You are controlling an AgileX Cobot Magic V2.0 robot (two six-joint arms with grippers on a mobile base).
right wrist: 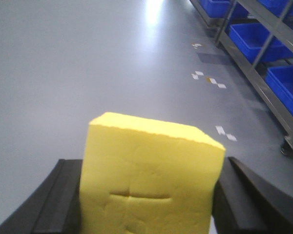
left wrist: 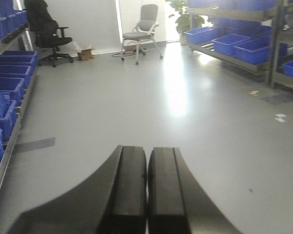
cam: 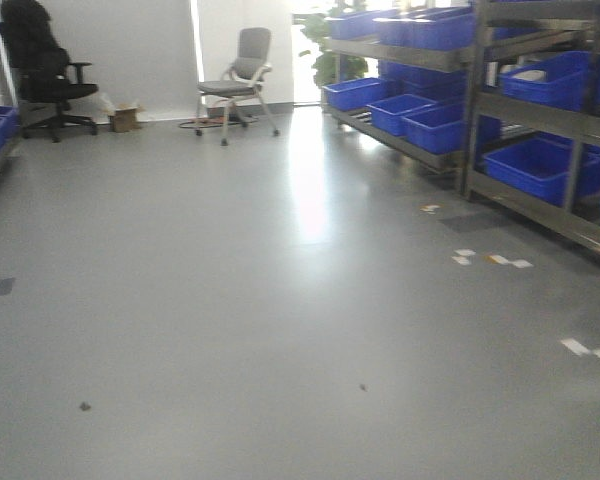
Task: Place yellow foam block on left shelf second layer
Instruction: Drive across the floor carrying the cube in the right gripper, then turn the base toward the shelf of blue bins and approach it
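1. Clamping the yellow foam block (right wrist: 151, 170) from either side, the right hand (right wrist: 146, 187) has one black finger (right wrist: 58, 200) against the block's left face. The other finger is against its right face.
2. The block fills the lower middle of the right wrist view. It stands above the fingertips, and a shallow horizontal crease marks its near face.
3. Below and beyond the block lies grey floor (right wrist: 88, 63), with small white tape scraps (right wrist: 207, 78) near a metal shelf (right wrist: 263, 92) that carries blue bins (right wrist: 254, 36).
4. The left hand (left wrist: 146, 190) is pressed together, its two black fingers (left wrist: 129, 185) touching along their length with nothing between them.
5. In the left wrist view, a low shelf (left wrist: 7, 156) along the left edge holds rows of blue tubs (left wrist: 10, 73).
6. At the far wall, the front view shows a black office chair (cam: 42, 65), a cardboard box (cam: 125, 118) and a grey chair (cam: 238, 75).
7. The block is not visible in the front view or the left wrist view.
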